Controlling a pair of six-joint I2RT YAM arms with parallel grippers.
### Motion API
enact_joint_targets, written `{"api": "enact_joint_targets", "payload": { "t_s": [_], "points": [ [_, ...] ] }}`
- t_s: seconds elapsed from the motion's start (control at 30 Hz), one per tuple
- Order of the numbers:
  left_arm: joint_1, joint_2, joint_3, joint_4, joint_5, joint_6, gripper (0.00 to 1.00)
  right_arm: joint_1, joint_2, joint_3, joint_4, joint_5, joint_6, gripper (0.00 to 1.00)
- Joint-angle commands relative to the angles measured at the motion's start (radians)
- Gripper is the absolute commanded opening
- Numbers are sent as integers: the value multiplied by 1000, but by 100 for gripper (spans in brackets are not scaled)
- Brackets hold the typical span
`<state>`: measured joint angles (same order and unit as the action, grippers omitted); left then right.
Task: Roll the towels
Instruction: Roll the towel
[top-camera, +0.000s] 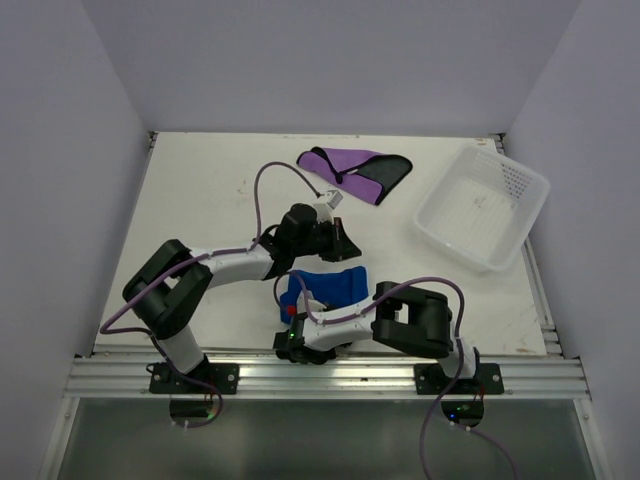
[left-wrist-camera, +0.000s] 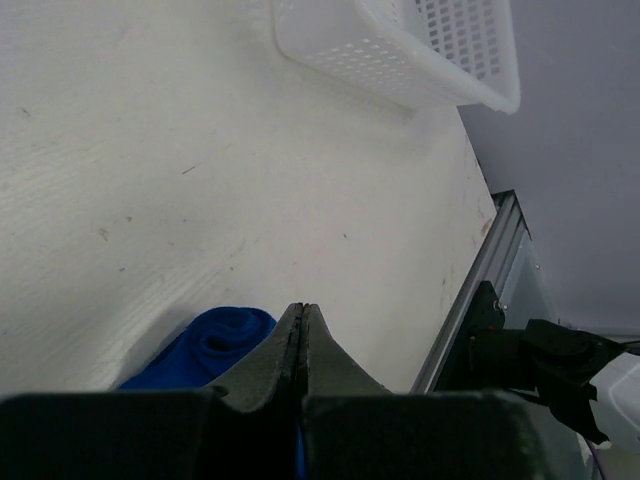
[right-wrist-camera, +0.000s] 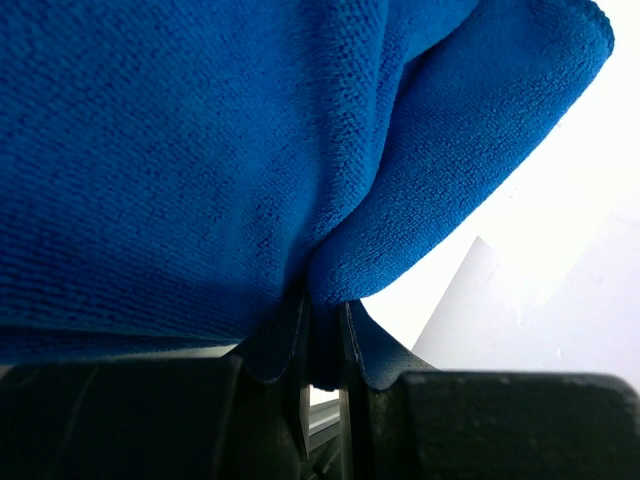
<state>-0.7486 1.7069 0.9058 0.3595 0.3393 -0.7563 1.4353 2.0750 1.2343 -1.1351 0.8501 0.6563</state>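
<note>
One blue towel (top-camera: 338, 284) bunched, pinched in right gripper (right-wrist-camera: 322, 302); left gripper (left-wrist-camera: 302, 312) closed.

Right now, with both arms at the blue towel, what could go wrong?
The right gripper pinches only a small fold of the blue towel; a pull might slip it free and loosen the roll. The left gripper is shut by the cloth, apparently holding nothing, so that end may be unsupported. Both grippers sit close together and might bump.
</note>
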Motion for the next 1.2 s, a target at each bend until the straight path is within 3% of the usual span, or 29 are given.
{"api": "enact_joint_targets", "payload": {
  "t_s": [0.0, 0.43, 0.93, 1.17],
  "points": [
    [-3, -21, -10, 149, 139, 66, 0, 5, 34, 22, 147, -103, -24, 0],
    [-1, 172, -24, 426, 497, 41, 0, 5, 99, 65, 138, -114, -49, 0],
    [-3, 260, -38, 303, 376, 147, 0, 5, 85, 62, 164, -132, -47, 0],
    [-3, 281, -28, 193, 215, 170, 0, 5, 62, 65, 170, -135, -40, 1]
  ]
}}
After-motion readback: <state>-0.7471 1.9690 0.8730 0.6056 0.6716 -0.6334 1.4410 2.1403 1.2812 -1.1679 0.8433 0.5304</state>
